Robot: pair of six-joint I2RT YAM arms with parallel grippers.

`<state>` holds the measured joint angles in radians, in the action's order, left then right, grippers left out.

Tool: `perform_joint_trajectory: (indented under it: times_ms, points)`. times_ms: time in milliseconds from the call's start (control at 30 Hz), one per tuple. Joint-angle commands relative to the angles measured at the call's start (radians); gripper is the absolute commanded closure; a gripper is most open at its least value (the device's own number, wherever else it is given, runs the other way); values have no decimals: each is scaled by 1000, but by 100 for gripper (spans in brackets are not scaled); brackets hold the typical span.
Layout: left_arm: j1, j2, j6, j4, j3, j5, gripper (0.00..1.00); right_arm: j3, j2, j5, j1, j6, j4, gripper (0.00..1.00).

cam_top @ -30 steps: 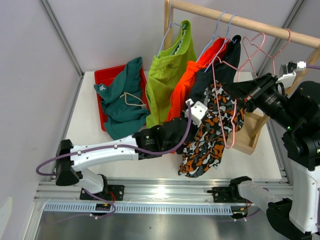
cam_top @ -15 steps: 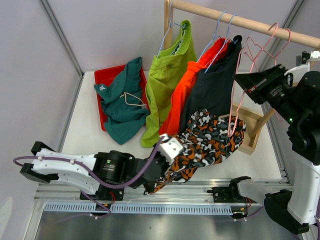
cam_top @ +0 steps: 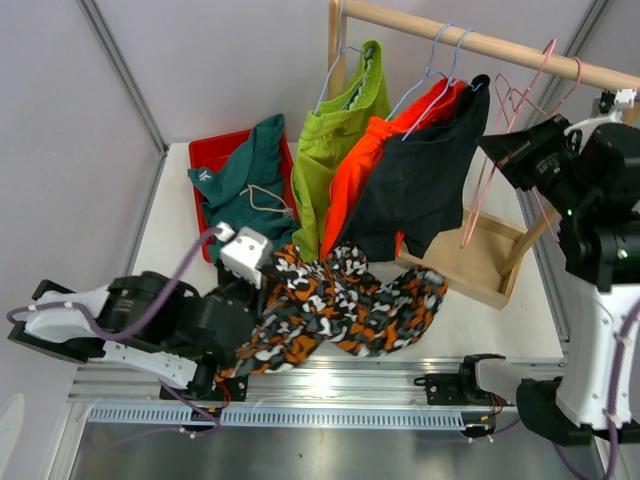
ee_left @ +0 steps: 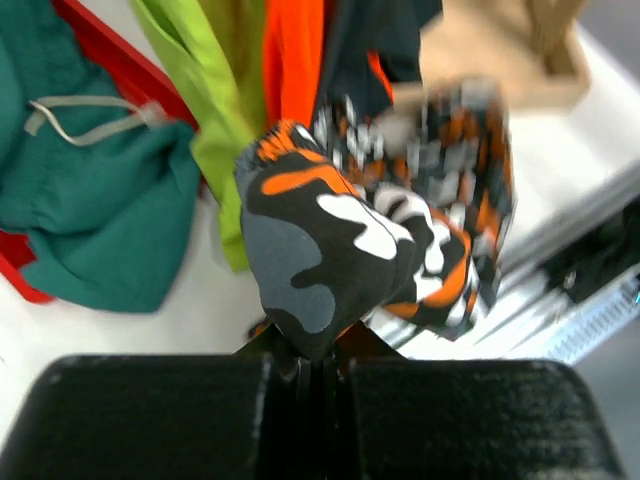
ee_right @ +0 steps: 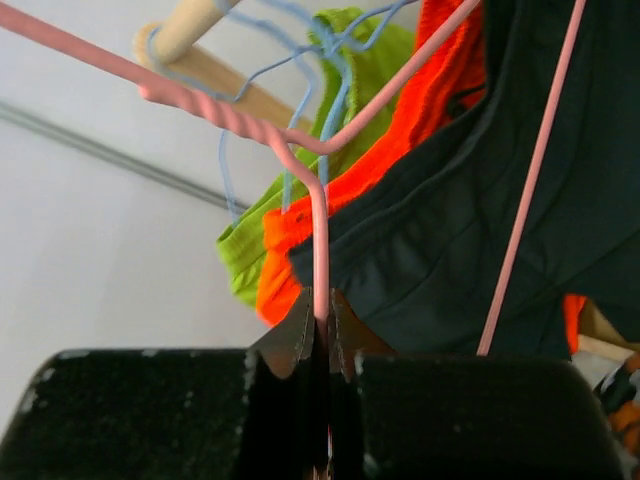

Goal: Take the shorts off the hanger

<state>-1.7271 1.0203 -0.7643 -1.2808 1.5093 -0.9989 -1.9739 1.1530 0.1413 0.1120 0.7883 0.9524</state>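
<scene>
Holding camouflage shorts [cam_top: 350,300] clear of any hanger, bunched low over the counter [cam_top: 170,225] near its front edge.
Clamping one fold with the left end effector [ee_left: 322,352], jaws tight together; pinching a bare pink hanger [ee_right: 320,230] with the right end effector [ee_right: 320,335], jaws likewise tight, by the wooden rail [cam_top: 480,45]. Leaving lime green shorts [cam_top: 335,150], orange shorts [cam_top: 355,185] and navy shorts [cam_top: 420,180] hanging there, teal shorts [cam_top: 245,190] across the red tray [cam_top: 205,152].

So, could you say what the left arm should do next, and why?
Probably carry the camo shorts to the red tray and release: the left gripper is shut on them, they are off the pink hanger that the right gripper holds, and teal shorts already lie on that tray.
</scene>
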Motion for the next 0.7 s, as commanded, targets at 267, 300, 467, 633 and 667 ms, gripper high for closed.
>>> perform_joint_trajectory:
  times_ms: [267, 300, 467, 633, 667]
  points:
    - [210, -11, 700, 374, 205, -215, 100, 73, 143, 305, -255, 14, -291, 100]
    - [236, -29, 745, 440, 187, -181, 100, 73, 149, 308, -261, 17, -305, 100]
    - [478, -68, 939, 622, 190, -104, 100, 118, 169, 322, -265, 29, -326, 100]
    - [886, 30, 915, 600, 324, 222, 100, 248, 99, 325, -268, 29, -360, 100]
    - [944, 81, 904, 595, 351, 276, 100, 286, 88, 323, -270, 28, -359, 100]
